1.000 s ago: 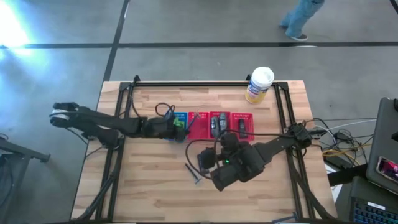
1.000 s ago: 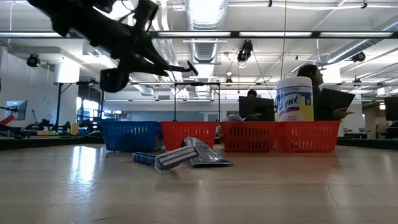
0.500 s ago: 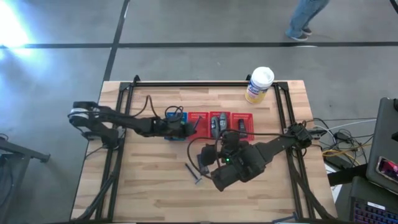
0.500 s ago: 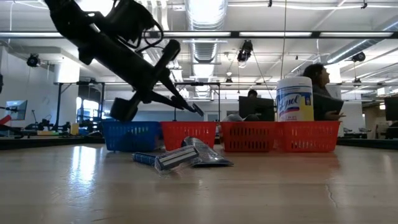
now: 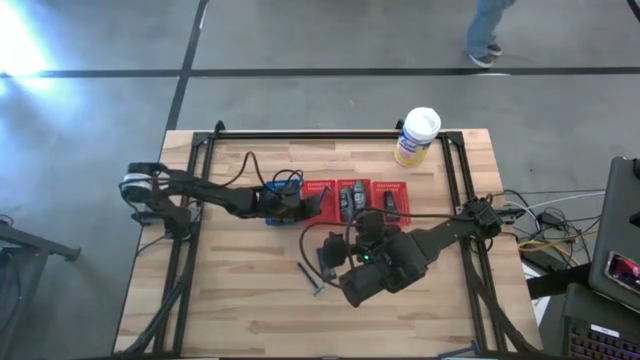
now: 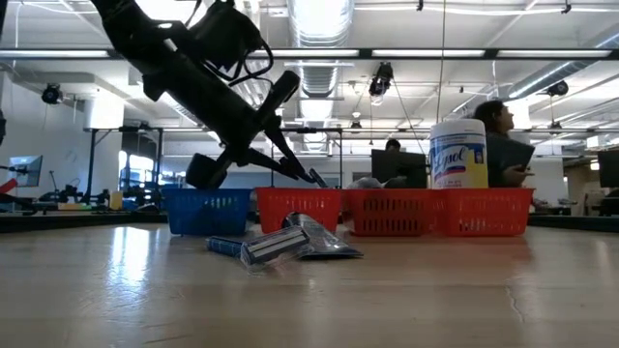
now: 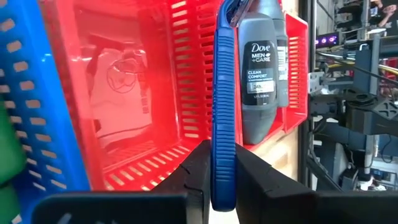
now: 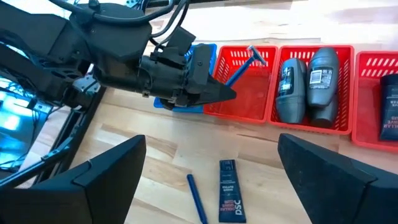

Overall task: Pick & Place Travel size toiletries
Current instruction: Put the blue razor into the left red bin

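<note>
Left end effector (image 7: 222, 171) clamped on slim ribbed blue razor (image 7: 223, 106) | red mesh basket (image 7: 180, 74) beneath | right end effector (image 8: 211, 163) spread wide, empty

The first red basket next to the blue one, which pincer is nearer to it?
Left. The left pincer holds a blue razor over the red basket; the right pincer waits apart over a second razor and a small tube.

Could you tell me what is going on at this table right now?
The left gripper holds a blue razor, its jaws shut on the handle, over the first red basket beside the blue basket. The right gripper hovers open above a second razor and a small tube lying on the table.
</note>
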Robot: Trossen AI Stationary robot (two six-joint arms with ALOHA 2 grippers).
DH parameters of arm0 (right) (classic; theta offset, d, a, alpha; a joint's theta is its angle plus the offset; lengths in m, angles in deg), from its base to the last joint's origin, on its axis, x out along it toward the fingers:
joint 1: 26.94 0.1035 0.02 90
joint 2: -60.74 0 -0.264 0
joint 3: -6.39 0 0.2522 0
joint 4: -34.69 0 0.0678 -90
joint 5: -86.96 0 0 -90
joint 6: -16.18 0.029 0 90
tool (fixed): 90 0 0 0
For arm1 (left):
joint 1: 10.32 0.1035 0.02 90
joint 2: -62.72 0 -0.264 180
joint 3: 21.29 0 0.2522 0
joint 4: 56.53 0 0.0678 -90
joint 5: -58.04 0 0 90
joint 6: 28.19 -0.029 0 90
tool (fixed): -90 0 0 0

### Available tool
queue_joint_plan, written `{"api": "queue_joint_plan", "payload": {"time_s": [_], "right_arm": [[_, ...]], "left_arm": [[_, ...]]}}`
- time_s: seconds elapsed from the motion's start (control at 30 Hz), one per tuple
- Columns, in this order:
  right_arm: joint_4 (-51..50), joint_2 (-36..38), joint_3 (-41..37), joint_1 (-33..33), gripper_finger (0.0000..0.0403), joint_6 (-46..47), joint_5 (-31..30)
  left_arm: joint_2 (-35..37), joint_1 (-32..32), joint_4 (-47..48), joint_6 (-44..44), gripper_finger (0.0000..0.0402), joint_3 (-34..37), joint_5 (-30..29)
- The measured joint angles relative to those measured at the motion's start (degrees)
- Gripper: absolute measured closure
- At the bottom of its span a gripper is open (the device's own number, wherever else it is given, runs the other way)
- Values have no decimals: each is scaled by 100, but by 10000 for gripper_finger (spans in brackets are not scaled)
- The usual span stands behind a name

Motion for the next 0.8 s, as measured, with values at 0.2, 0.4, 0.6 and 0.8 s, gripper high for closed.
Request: {"api": "queue_joint_plan", "payload": {"time_s": [0.2, 0.4, 0.6, 0.8], "right_arm": [[0, 0, 0, -3, 39, -139, 0], [0, 0, 0, -2, 39, -149, -25], [0, 0, 0, -6, 39, -146, -136], [0, 0, 0, -20, 39, -147, -144]], "left_arm": [[107, 37, 111, -16, 353, -21, 5], [119, 144, 234, -22, 339, -19, 4], [119, 158, 229, -65, 275, -19, 62], [240, 158, 230, -248, 226, -19, 377]]}}
